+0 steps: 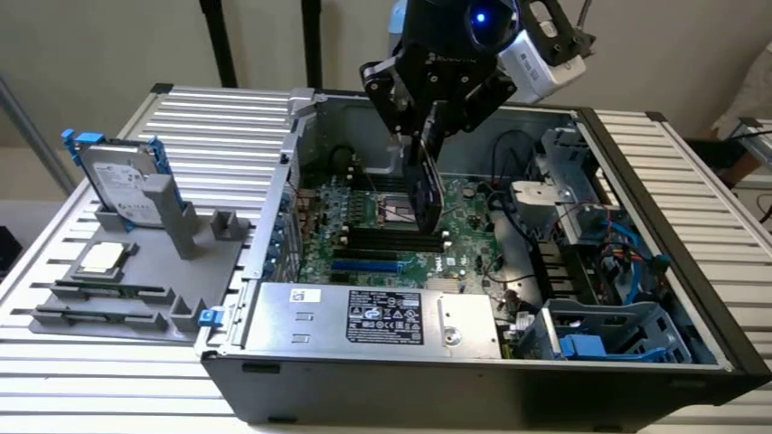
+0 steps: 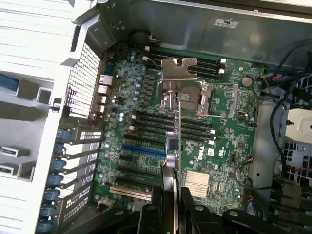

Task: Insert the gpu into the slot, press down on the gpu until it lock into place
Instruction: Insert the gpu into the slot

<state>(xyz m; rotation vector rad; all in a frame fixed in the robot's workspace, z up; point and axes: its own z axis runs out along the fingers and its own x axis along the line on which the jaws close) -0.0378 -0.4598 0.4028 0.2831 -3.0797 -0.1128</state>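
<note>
A thin black gpu (image 1: 425, 197) hangs upright over the green motherboard (image 1: 465, 240) inside the open computer case. My gripper (image 1: 429, 136) is shut on its upper part. In the wrist view the gpu (image 2: 176, 127) appears edge-on, running from my gripper (image 2: 171, 210) out to its metal end bracket (image 2: 178, 68). The dark fingers (image 2: 148, 215) sit on both sides of it. The bright-blue slot (image 1: 365, 267) lies on the board toward the exterior view's left of the card, apart from it. From the wrist, the slot (image 2: 143, 150) is beside the card's line, with black memory slots (image 2: 151, 122) near it.
A silver labelled power-supply box (image 1: 374, 316) fills the case's near side. Cables and blue drive cages (image 1: 591, 262) crowd the exterior view's right. A grey fixture (image 1: 133, 271) with a hard drive (image 1: 118, 181) stands outside the case on the ribbed table. The perforated rear wall (image 2: 85, 87) borders the board.
</note>
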